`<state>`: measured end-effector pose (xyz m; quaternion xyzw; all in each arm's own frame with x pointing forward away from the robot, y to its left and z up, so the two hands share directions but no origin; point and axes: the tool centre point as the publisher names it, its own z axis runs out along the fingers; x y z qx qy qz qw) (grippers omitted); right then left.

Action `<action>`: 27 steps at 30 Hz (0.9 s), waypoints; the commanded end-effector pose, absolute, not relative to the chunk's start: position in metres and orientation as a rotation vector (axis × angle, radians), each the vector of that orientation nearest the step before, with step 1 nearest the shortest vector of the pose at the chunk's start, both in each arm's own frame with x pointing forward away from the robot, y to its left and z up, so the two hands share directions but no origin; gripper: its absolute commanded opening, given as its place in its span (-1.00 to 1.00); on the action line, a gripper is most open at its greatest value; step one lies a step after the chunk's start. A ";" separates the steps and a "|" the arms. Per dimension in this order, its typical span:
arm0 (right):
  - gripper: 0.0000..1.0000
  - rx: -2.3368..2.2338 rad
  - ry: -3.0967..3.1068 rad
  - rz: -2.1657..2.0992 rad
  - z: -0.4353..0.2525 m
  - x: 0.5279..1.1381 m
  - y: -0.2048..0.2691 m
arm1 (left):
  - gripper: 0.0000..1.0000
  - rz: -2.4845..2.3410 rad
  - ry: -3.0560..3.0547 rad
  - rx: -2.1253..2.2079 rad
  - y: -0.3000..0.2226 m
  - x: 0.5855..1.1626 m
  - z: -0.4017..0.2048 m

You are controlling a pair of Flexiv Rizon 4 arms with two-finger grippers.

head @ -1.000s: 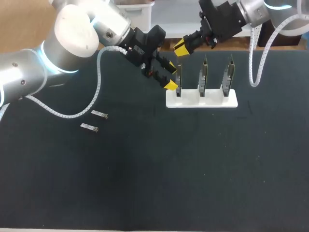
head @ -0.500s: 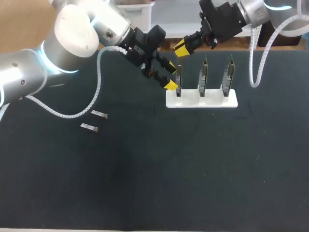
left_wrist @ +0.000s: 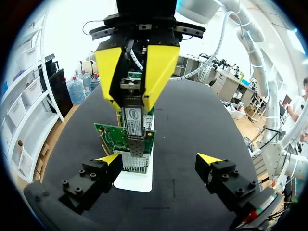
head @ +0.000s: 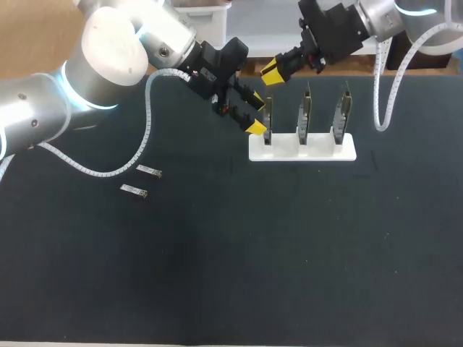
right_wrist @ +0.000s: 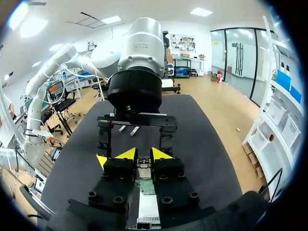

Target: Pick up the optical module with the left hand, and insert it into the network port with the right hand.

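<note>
Handover looks done: my right gripper [head: 270, 70] has its fingers clamped on the optical module [left_wrist: 131, 120], at the network port [left_wrist: 135, 155] by the table's [head: 217, 253] far edge. Left gripper [head: 256, 114] fingers apart, empty. Only seating it left.

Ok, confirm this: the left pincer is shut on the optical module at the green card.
No: the right pincer is shut on the optical module at the green card; the left pincer is open, per the left wrist view.

The right gripper [right_wrist: 140, 155] is pinching the optical module [right_wrist: 146, 211] between its fingers, a green board [right_wrist: 144, 186] showing just beyond; the left gripper [right_wrist: 135, 143] is facing it, fingers spread
</note>
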<state>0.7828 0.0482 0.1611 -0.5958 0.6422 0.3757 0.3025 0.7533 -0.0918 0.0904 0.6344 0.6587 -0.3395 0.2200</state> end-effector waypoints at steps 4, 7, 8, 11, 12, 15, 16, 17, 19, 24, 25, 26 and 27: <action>-1.00 -1.577 1.709 0.997 0.158 0.782 0.048 | 1.00 -0.938 1.827 1.757 -0.093 0.754 0.091; -1.00 -1.577 1.711 0.996 0.158 0.782 0.048 | 1.00 -0.938 1.827 1.757 -0.093 0.754 0.091; -1.00 -1.578 1.712 0.996 0.158 0.782 0.048 | 1.00 -0.938 1.827 1.757 -0.093 0.754 0.091; -1.00 -1.580 1.713 0.996 0.158 0.783 0.047 | 1.00 -0.938 1.827 1.757 -0.093 0.754 0.091; -0.52 -1.581 1.713 0.996 0.158 0.783 0.047 | 1.00 -0.938 1.827 1.757 -0.093 0.754 0.091; 1.00 -1.584 1.714 0.995 0.158 0.782 0.047 | 1.00 -0.938 1.827 1.757 -0.093 0.754 0.091; 1.00 -1.585 1.714 0.995 0.158 0.782 0.047 | 1.00 -0.938 1.827 1.757 -0.093 0.754 0.091; 1.00 -1.585 1.714 0.994 0.158 0.782 0.047 | 1.00 -0.938 1.827 1.757 -0.093 0.754 0.091; 1.00 -1.581 1.716 0.994 0.158 0.782 0.047 | 1.00 -0.938 1.827 1.757 -0.093 0.754 0.091; 1.00 -1.559 1.710 1.016 0.161 0.782 0.043 | 1.00 -0.938 1.827 1.757 -0.093 0.754 0.091; 1.00 -1.556 1.708 1.024 0.162 0.782 0.042 | 1.00 -0.938 1.827 1.757 -0.093 0.754 0.091; 1.00 -1.549 1.705 1.036 0.163 0.783 0.041 | 1.00 -0.938 1.827 1.757 -0.093 0.754 0.091; 1.00 -1.544 1.703 1.046 0.164 0.783 0.040 | 1.00 -0.938 1.827 1.757 -0.093 0.754 0.091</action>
